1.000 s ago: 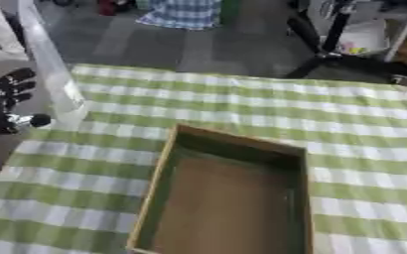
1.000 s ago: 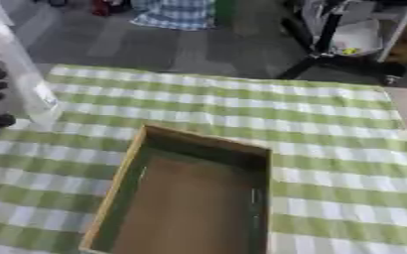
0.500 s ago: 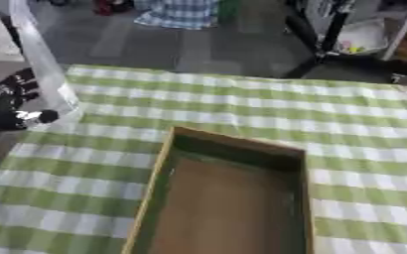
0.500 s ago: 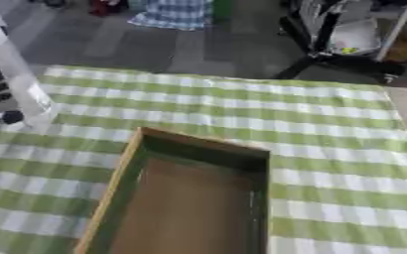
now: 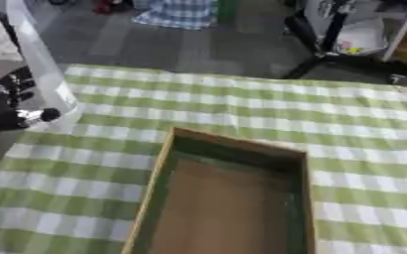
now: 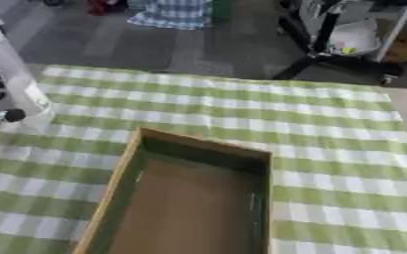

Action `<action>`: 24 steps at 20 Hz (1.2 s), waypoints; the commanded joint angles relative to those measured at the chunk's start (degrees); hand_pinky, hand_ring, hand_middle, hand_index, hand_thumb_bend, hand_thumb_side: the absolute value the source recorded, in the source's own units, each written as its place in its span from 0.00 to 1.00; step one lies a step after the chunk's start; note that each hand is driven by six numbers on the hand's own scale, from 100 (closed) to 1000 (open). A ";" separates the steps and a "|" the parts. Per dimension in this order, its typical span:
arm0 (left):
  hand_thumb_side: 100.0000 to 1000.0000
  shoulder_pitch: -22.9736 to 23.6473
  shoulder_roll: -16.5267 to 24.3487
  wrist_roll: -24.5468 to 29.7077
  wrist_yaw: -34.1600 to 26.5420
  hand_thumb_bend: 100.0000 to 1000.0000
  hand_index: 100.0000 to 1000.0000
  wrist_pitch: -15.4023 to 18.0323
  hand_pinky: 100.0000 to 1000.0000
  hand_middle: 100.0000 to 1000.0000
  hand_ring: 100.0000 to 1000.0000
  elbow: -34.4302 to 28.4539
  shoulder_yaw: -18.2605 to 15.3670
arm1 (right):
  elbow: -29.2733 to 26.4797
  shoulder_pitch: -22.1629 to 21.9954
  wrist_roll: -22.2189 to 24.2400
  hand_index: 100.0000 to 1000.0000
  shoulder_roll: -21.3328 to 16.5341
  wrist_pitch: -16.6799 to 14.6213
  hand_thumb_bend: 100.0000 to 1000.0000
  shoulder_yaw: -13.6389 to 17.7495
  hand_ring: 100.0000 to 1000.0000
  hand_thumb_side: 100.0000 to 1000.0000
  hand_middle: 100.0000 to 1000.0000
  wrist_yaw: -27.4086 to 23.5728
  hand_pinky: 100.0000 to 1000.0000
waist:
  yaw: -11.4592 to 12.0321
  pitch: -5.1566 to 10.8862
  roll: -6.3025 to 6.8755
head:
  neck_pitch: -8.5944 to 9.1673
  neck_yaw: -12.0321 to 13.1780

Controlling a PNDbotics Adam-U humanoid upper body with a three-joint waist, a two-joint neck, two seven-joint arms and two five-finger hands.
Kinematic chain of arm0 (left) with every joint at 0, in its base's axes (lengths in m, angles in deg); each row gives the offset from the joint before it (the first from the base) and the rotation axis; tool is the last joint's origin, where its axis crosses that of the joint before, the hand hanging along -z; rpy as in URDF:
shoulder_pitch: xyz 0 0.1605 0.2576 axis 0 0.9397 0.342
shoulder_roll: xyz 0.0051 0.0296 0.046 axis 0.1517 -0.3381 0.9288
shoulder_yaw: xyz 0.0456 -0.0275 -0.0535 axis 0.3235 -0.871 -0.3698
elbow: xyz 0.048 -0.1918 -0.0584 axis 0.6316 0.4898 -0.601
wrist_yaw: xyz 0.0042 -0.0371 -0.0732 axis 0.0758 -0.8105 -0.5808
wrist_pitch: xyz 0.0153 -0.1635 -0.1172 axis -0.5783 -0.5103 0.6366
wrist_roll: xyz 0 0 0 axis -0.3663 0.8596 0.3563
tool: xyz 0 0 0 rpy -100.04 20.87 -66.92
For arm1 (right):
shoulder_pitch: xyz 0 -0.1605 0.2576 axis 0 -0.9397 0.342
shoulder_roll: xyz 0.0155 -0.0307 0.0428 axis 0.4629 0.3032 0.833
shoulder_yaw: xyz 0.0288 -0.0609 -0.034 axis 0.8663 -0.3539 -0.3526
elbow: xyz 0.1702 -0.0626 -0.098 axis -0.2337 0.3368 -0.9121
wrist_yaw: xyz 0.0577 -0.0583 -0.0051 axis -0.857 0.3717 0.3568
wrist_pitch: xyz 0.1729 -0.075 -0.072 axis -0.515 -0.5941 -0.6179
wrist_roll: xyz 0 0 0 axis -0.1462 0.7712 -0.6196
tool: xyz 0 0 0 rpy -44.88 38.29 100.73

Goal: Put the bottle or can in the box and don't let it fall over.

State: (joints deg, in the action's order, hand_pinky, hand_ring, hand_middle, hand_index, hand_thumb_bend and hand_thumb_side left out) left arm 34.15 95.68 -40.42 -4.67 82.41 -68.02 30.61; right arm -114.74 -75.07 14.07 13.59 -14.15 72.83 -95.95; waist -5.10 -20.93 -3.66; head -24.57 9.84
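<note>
Bottle (image 5: 40,64) upright at table's left edge, left hand (image 5: 7,106) open beside it, box (image 5: 229,198) apart

bottle (image 5: 38,59) upright at cloth's (image 5: 241,109) far left edge | left hand (image 5: 7,106) beside it | box (image 5: 229,198) near centre, well right

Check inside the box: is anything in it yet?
The box shows only its bare brown floor and green inner walls; its near end is cut off by the frame. The clear bottle stands outside, at the table's left edge, with the left hand open beside it.
</note>
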 commanded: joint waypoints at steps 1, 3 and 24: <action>0.27 -1.65 1.95 0.69 -0.44 0.95 1.00 -0.45 1.00 0.96 1.00 -1.57 0.15 | -1.03 -0.02 0.11 1.00 -0.81 0.19 0.00 0.12 1.00 0.58 1.00 0.46 0.91 | -0.04 0.65 0.16 | 0.62 -0.62; 0.28 -1.98 1.96 1.53 -0.37 0.96 1.00 -0.50 1.00 0.96 1.00 -1.82 0.28 | -1.03 0.04 0.13 1.00 -0.76 0.24 0.00 0.09 1.00 0.58 1.00 0.51 0.91 | -0.09 0.55 0.12 | 0.78 -0.56; 0.21 -4.34 1.34 -4.23 2.36 0.92 0.99 -0.15 0.99 0.93 1.00 0.51 -0.28 | -1.03 1.40 0.86 1.00 0.87 0.56 0.00 -0.21 1.00 0.58 1.00 2.06 0.91 | -2.15 -2.28 0.45 | 3.47 2.59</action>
State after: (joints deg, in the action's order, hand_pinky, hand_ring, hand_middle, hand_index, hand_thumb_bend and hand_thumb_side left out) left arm 30.92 95.64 -44.37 -2.64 82.12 -67.10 30.89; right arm -114.74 -73.65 14.77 15.01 -13.54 72.44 -94.34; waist -7.16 -24.17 -3.56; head -21.99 12.16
